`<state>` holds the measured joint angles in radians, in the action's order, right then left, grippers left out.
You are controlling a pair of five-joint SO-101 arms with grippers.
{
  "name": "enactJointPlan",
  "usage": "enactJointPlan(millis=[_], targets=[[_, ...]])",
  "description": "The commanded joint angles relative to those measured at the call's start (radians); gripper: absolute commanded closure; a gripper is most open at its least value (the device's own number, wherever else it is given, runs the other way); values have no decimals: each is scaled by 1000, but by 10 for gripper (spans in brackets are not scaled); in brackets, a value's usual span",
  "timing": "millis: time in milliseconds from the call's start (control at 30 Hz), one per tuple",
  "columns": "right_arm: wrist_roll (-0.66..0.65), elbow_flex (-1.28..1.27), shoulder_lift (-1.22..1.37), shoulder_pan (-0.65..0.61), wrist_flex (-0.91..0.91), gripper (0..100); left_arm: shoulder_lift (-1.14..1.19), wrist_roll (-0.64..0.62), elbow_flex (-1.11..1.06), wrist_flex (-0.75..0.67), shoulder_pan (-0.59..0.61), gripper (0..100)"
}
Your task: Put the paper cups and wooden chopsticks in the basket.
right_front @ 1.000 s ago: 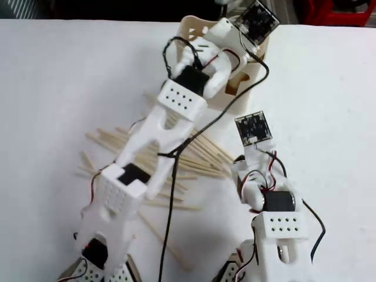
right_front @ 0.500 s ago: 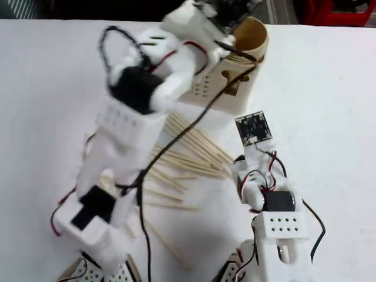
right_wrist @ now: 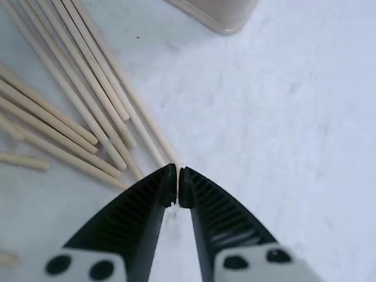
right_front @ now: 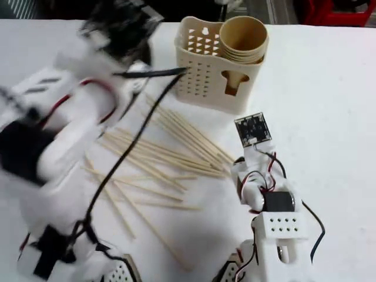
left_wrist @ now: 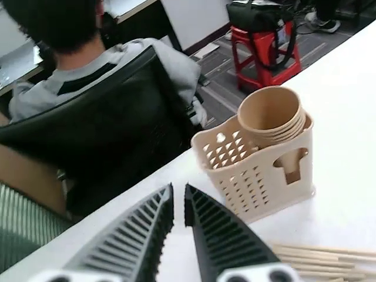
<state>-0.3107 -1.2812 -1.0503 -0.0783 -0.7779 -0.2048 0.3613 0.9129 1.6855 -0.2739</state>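
Cups (right_front: 244, 35): nested as one stack, upright in the basket (right_front: 202, 76), at its end toward the table's right edge. Stacking them leaves the other compartment free for long items. The basket stands by the far edge of the table (right_front: 329, 117).

Chopsticks (right_front: 170, 155): loose, fanned flat over the middle of the table, none in the basket. This part of the task remains.

My left gripper (left_wrist: 178, 202): held high toward the table's left side, pointing at the basket. Its fingers are nearly together with a thin slit and nothing between them.

My right gripper (right_wrist: 177, 176): tips pressed together, empty, low over the table just beside the nearest chopstick ends. Judgement: it must spread before it can pinch a stick lying flat.
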Motion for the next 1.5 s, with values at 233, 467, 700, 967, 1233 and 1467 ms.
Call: enactJointPlan(millis=[233,467,700,967,1233,1467], targets=[[-2,34,-16,-24,2,976,-374,-69,-269,97,225,940],[-3,239,-15,-53,-182,921,-602,-77,-750,-37,390,940],[-129,399,-13,-220,-351,918,-889,-110,-1344,-318,558,939],[-132,600,206,-303,-456,853,-1184,-130,-1895,-537,605,938],[-173,835,591,-361,-475,809,-1337,-83,-2249,-683,625,933],[-227,1033,949,-407,-443,807,-1417,-61,-2371,-695,661,846]])
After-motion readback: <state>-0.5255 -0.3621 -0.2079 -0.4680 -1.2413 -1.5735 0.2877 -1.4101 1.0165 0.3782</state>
